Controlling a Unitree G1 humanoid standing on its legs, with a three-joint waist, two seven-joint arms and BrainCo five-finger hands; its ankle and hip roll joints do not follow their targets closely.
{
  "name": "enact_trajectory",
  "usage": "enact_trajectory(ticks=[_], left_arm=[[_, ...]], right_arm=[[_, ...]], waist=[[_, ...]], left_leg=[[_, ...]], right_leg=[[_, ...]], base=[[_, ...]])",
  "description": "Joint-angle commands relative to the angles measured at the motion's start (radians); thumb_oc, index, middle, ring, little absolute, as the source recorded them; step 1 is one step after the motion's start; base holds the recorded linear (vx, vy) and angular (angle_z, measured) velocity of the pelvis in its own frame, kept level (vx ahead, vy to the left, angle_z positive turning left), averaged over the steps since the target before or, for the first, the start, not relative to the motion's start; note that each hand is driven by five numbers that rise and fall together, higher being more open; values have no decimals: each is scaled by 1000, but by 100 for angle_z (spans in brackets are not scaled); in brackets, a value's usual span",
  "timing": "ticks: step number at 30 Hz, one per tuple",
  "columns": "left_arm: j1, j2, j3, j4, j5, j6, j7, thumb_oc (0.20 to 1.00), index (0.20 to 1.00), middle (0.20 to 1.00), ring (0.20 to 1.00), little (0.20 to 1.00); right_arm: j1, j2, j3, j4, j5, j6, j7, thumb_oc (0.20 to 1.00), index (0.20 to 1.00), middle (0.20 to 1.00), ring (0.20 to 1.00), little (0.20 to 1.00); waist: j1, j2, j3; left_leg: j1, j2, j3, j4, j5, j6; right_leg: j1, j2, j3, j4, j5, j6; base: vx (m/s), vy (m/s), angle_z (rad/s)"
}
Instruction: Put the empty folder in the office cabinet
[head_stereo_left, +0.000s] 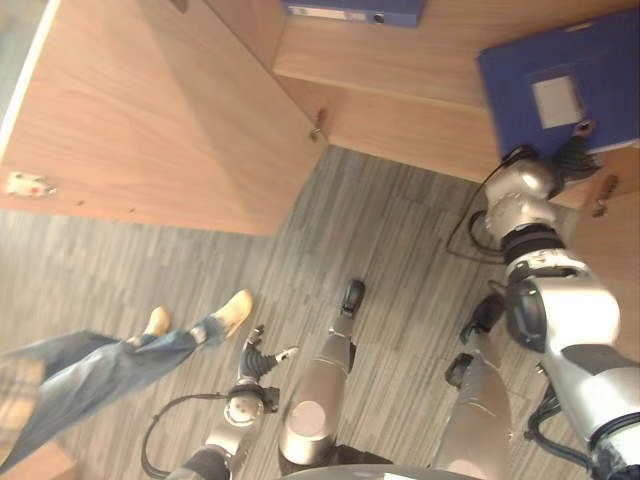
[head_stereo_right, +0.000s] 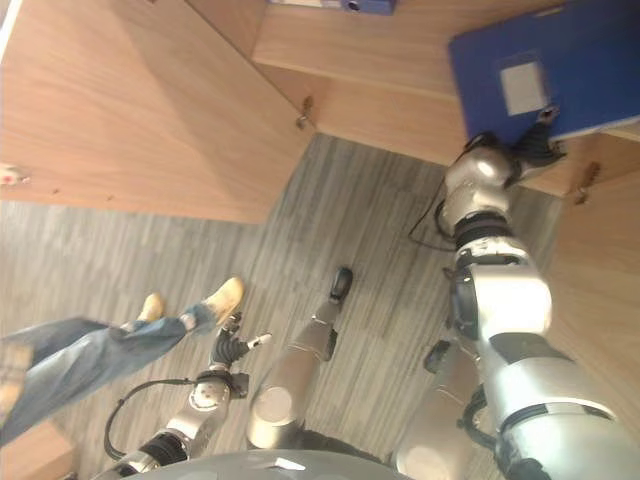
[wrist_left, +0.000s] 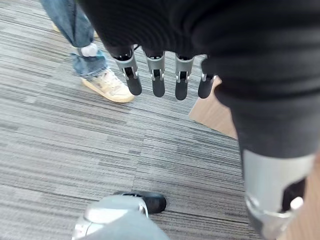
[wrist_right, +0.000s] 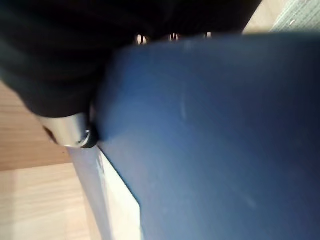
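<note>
A blue folder (head_stereo_left: 560, 70) with a white label lies partly on the wooden cabinet shelf (head_stereo_left: 400, 65) at the upper right. My right hand (head_stereo_left: 575, 150) is raised to it and grips its near edge. In the right wrist view the folder (wrist_right: 215, 140) lies against the palm, with the thumb (wrist_right: 67, 132) pressed on one face and the fingers behind it. My left hand (head_stereo_left: 258, 362) hangs low by the floor, and its fingers (wrist_left: 157, 75) are straight and hold nothing.
A second blue folder (head_stereo_left: 350, 10) lies deeper in the cabinet. The open wooden cabinet door (head_stereo_left: 150, 120) stretches across the left. A person's leg in jeans with tan shoes (head_stereo_left: 235, 310) stands on the grey carpet near my left hand.
</note>
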Motion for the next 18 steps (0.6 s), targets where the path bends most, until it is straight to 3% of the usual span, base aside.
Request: enact_trajectory(ticks=[1, 6, 9, 12, 18], left_arm=[[-64, 163, -26, 12, 25, -9, 8, 1000, 1000, 1000, 1000, 1000], [-55, 140, -30, 32, 30, 1, 7, 1000, 1000, 1000, 1000, 1000], [-55, 137, -30, 35, 34, 4, 7, 1000, 1000, 1000, 1000, 1000], [-76, 125, -50, 58, 42, 13, 9, 1000, 1000, 1000, 1000, 1000], [-94, 130, -61, 54, 46, 12, 19, 1000, 1000, 1000, 1000, 1000]], right_arm=[[-36, -75, 126, -52, -32, -78, 11, 200, 200, 200, 200, 200], [-78, -41, 171, -19, -25, -68, 41, 200, 200, 200, 200, 200], [-84, -32, 188, -10, -33, -60, 47, 200, 200, 200, 200, 200], [-147, -3, 172, 66, 78, -85, 84, 200, 200, 200, 200, 200], [-228, -58, 175, 119, 182, -87, 125, 200, 200, 200, 200, 200]], waist=[[-2, -66, -83], [10, -42, -100], [12, -40, -100], [26, -22, -109], [34, -11, -106]], left_leg=[[-9, -73, 12, 93, -191, -18], [12, -20, 40, 39, -162, -30], [15, -14, 47, 32, -158, -32], [28, 11, 66, -6, -151, -36], [12, 0, 60, -28, -129, -38]], right_leg=[[47, -139, 76, -278, 222, 157], [31, -94, 79, -271, 184, 135], [28, -84, 79, -269, 178, 132], [16, -50, 91, -265, 156, 124], [-12, -60, 93, -244, 152, 121]], base=[[81, -121, 37], [92, -46, 9], [49, -25, -6], [87, -10, -17], [16, 21, -5]])
